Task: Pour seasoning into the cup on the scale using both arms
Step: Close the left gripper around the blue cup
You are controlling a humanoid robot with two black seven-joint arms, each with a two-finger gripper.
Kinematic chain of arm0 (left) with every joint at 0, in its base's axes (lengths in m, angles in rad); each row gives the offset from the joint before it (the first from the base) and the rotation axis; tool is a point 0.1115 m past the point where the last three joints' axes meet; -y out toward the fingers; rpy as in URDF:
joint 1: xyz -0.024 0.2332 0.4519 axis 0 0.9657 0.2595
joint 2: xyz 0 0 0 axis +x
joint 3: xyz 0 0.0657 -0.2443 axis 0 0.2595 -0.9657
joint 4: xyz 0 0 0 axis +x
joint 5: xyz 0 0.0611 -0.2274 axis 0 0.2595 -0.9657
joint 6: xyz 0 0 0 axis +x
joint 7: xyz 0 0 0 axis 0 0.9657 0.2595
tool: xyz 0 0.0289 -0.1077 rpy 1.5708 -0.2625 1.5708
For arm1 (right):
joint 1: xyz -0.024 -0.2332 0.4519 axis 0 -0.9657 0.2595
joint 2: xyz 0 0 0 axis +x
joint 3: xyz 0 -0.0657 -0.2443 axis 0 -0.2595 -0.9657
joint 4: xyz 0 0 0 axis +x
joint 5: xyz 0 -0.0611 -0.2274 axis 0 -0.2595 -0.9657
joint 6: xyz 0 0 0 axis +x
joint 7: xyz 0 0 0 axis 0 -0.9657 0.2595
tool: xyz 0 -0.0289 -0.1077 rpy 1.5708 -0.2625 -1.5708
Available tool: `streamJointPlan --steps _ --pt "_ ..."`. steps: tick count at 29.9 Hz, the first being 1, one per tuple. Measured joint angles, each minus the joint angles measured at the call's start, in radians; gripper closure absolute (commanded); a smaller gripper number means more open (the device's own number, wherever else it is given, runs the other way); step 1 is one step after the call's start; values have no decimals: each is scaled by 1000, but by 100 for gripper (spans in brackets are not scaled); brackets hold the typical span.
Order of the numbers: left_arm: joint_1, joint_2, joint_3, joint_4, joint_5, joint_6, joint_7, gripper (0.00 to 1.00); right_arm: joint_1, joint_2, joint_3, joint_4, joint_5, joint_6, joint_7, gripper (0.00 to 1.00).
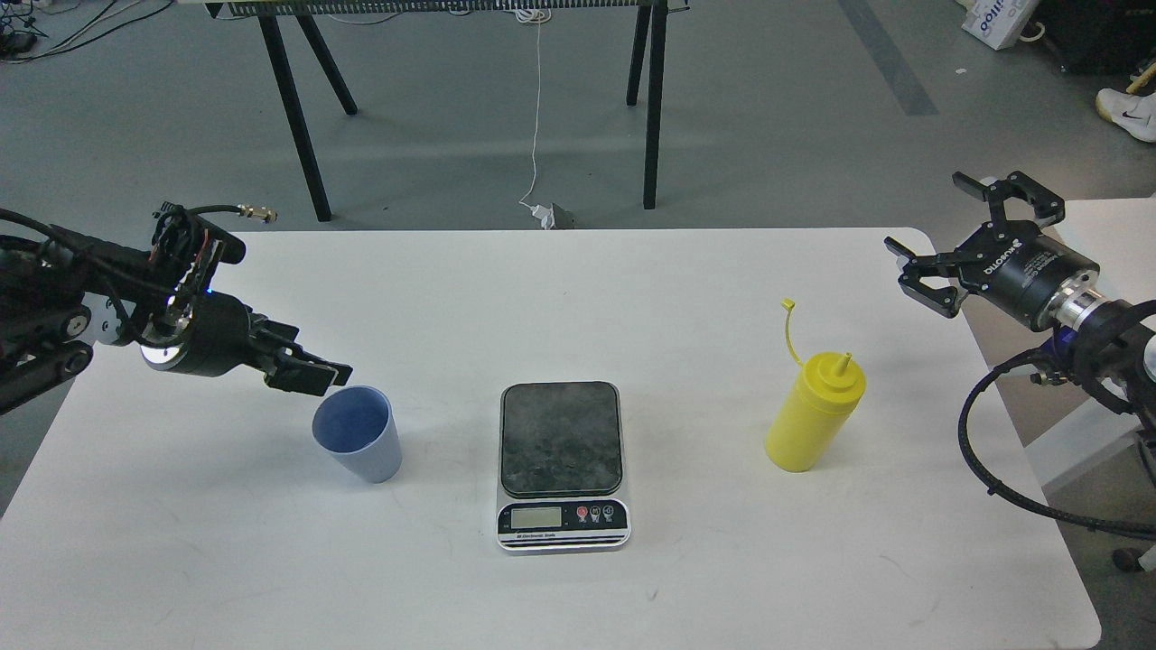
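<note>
My left end effector point(312, 372) sits at the left of the frame, just above and to the upper left of the cup point(358, 432), close to its rim but not on it as far as I can see. It shows dark and from the side, so I cannot tell whether its fingers are apart or together. The cup stands upright on the desk point(704, 578), mouth up, left of the scale point(562, 462), whose weighing plate is bare.

My right end effector point(948, 244) hangs at the upper right with its fingers spread wide, holding nothing. The seasoning point(815, 412) stands lower and to the left of it, well apart, its long axis upright with a slight lean, cap hanging off on its tether.

I judge the cup comes first: my left arm is plainly nearer, and the cup must travel right, onto the plate at frame centre.
</note>
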Motion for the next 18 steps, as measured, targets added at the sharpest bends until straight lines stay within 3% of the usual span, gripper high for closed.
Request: streamJointPlan --steps 18 --pt "67 -63 -2 14 3 0 0 0 0 0 8 1 0 0 0 2"
